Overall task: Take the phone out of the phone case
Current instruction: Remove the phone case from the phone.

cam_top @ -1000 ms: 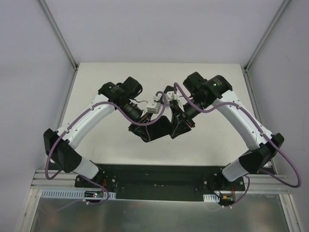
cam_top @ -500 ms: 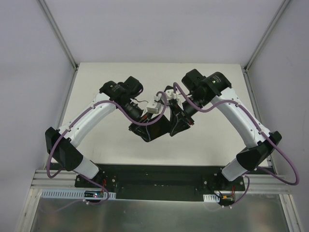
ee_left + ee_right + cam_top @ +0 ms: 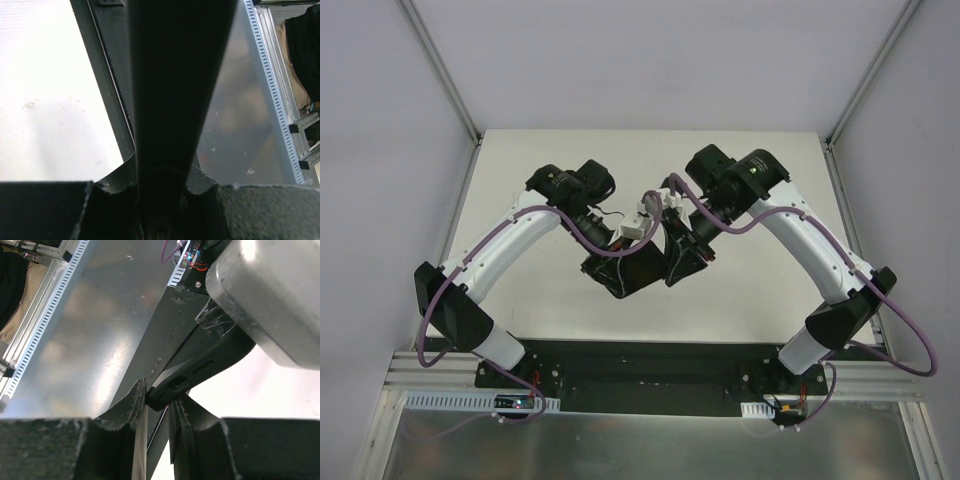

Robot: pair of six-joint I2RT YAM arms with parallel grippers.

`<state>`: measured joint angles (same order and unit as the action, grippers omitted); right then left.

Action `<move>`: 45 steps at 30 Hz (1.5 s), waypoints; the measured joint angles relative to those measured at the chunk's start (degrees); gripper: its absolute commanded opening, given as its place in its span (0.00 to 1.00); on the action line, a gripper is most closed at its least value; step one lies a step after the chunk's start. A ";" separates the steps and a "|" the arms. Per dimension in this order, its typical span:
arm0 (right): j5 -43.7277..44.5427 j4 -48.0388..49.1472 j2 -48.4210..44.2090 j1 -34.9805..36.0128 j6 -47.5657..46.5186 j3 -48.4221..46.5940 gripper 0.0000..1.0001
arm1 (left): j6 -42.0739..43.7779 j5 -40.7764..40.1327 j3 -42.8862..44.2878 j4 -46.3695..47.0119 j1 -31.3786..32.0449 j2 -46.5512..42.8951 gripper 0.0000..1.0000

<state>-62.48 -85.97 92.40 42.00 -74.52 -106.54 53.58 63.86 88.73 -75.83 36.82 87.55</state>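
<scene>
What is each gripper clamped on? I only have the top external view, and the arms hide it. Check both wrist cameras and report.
Observer: In the left wrist view, the left gripper is shut on the phone case, a dark slab running up the middle of the frame.
Operator: Now the right one.
Observer: In the right wrist view, the right gripper pinches a corner of the case's end, just beside the charging-port opening.
</scene>
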 measured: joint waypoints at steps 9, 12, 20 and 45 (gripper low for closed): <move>-1.20 0.00 0.24 1.88 0.02 -0.07 0.00 | 2.95 -0.61 1.20 -4.39 0.37 0.24 0.00; -1.44 0.00 0.24 2.12 0.09 -0.09 0.00 | 3.17 -0.59 1.53 -5.22 0.37 0.35 0.00; -1.60 -0.02 0.24 3.56 0.94 -0.83 0.00 | 4.17 0.09 2.10 -7.54 0.74 0.90 0.00; -2.47 -0.07 0.28 6.69 5.38 -7.74 0.00 | 4.94 7.28 4.70 -10.16 1.75 2.45 0.00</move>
<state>-64.95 -86.04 92.68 48.69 -69.14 -114.28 58.52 71.13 93.43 -86.00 38.57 90.00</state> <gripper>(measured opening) 0.232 0.244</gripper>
